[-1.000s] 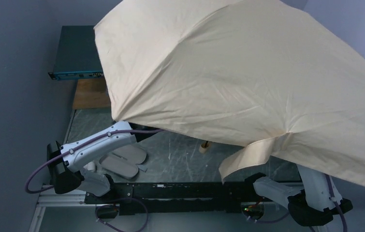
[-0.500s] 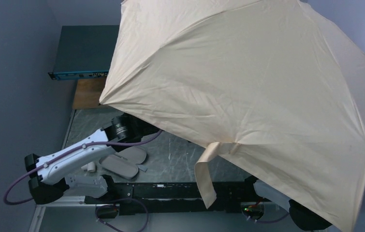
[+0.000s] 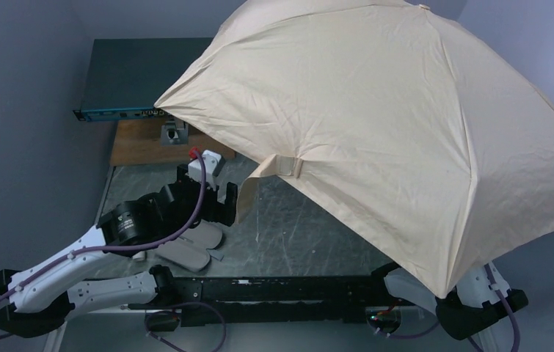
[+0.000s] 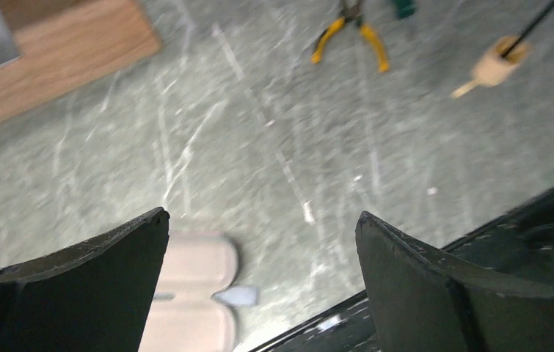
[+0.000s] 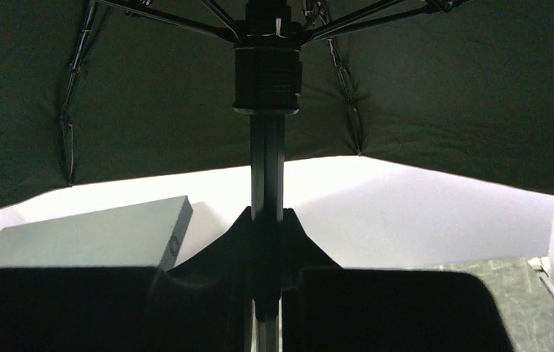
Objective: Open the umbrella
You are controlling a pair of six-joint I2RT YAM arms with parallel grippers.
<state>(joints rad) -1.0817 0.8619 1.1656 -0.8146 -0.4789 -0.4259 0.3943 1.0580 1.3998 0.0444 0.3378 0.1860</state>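
The umbrella's tan canopy (image 3: 398,125) is spread open over the table's middle and right, with its strap (image 3: 281,167) hanging at the lower edge. In the right wrist view my right gripper (image 5: 267,220) is shut on the black shaft (image 5: 267,165) below the runner (image 5: 268,73), with the ribs spread. That gripper is hidden under the canopy in the top view. My left gripper (image 3: 219,209) is open and empty by the canopy's left edge. Its wrist view shows the gripper (image 4: 263,220) above the pink sleeve (image 4: 193,293), and the cream handle (image 4: 497,66) far right.
The pink sleeve (image 3: 186,246) lies near the front edge. A dark box (image 3: 123,77) stands at the back left, with a wooden board (image 3: 138,143) and a metal part (image 3: 175,133) in front of it. Yellow-handled pliers (image 4: 354,33) lie under the canopy.
The canopy has swung up and to the left, uncovering the table's left side. My left arm has moved left, its open gripper now clear of the canopy. The strap has moved up.
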